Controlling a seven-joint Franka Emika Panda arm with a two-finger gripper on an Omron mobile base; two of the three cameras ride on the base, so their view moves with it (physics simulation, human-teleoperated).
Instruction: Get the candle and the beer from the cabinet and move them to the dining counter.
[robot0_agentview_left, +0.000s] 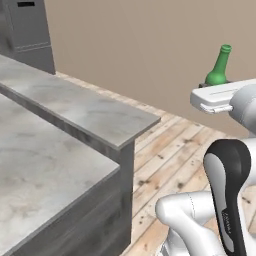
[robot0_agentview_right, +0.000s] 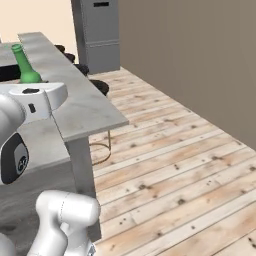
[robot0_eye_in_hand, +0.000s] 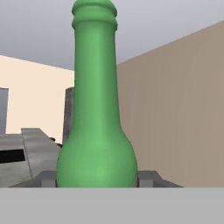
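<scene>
The beer (robot0_eye_in_hand: 97, 131) is a green glass bottle that stands upright between my gripper's (robot0_eye_in_hand: 98, 179) grey fingertips (robot0_eye_in_hand: 48, 178), which are shut on its body. From the left base view the beer (robot0_agentview_left: 220, 65) rises above my white hand at the right, over the wooden floor and beyond the end of the dining counter (robot0_agentview_left: 75, 107). In the right base view the beer (robot0_agentview_right: 24, 64) stands above my hand at the left, with the dining counter's marble top (robot0_agentview_right: 85, 107) behind and beside it. The candle and the cabinet are out of view.
A tall grey appliance (robot0_agentview_right: 97, 35) stands at the counter's far end. Dark round stools (robot0_agentview_right: 100, 87) line the counter's far side. A tan wall (robot0_agentview_left: 150, 45) runs along the open wooden floor (robot0_agentview_right: 175, 165). A lower marble surface (robot0_agentview_left: 35, 165) adjoins the raised counter top.
</scene>
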